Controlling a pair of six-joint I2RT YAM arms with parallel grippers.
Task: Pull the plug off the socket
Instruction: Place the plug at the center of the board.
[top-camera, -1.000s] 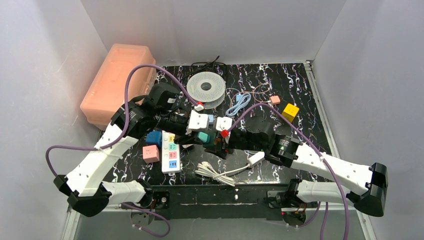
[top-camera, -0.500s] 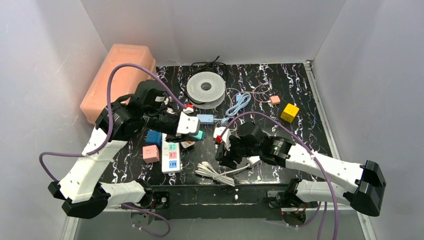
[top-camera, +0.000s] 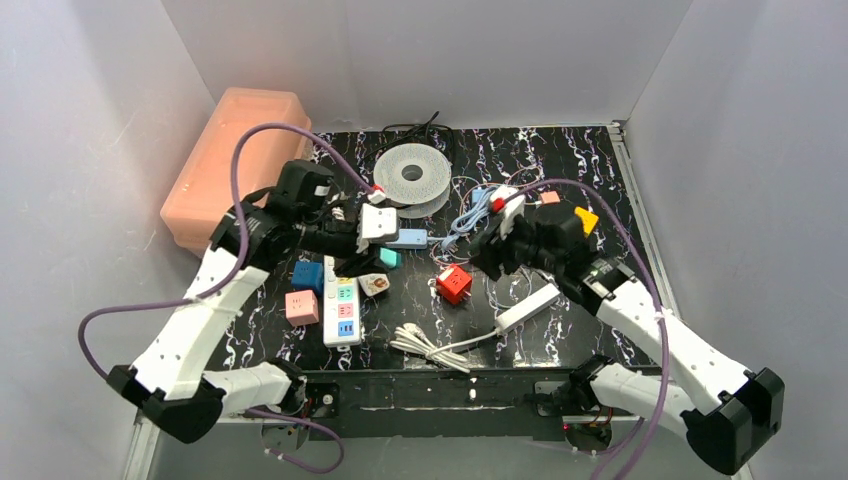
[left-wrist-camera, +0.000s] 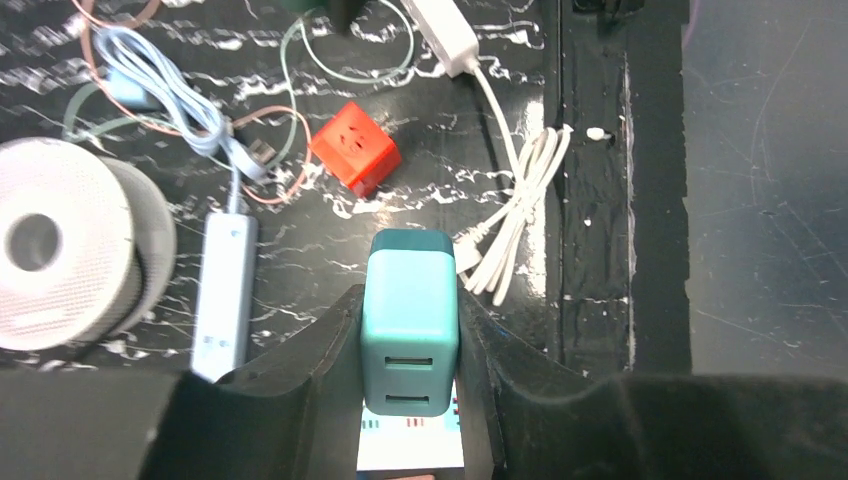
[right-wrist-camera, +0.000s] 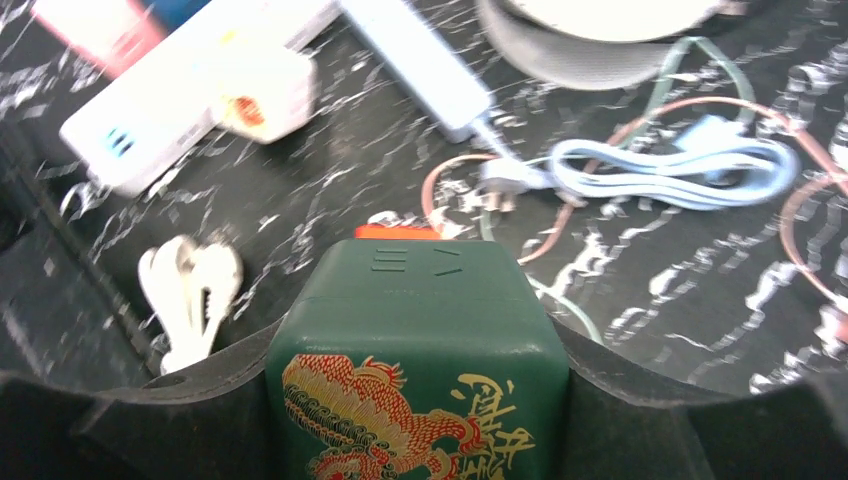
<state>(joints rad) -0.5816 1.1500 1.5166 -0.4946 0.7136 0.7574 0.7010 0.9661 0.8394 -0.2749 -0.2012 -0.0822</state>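
Note:
The plug (left-wrist-camera: 410, 305) is a teal block with two slots, and my left gripper (left-wrist-camera: 410, 335) is shut on it above the table; from above it shows at the fingertips (top-camera: 390, 258). The socket (right-wrist-camera: 420, 360), a dark green cube with a red and gold dragon, fills my right gripper (right-wrist-camera: 420, 400), whose fingers (right-wrist-camera: 640, 410) press its two sides. Plug and socket are apart, with a stretch of table between the two grippers. From above, my right gripper (top-camera: 492, 252) sits right of centre, and the socket is hard to make out there.
A red cube (top-camera: 454, 283) lies between the grippers. A white power strip (top-camera: 341, 303), a pink cube (top-camera: 301, 307) and a blue cube (top-camera: 307, 274) lie front left. A coiled white cable (top-camera: 430, 345) and white adapter (top-camera: 528, 307) lie in front. A filament spool (top-camera: 411, 177), blue cable (top-camera: 478, 208) and pink box (top-camera: 235, 165) stand behind.
The two grippers were together at the centre a second ago. My right arm has swung back and right with the socket, and my left has drawn back left with the plug.

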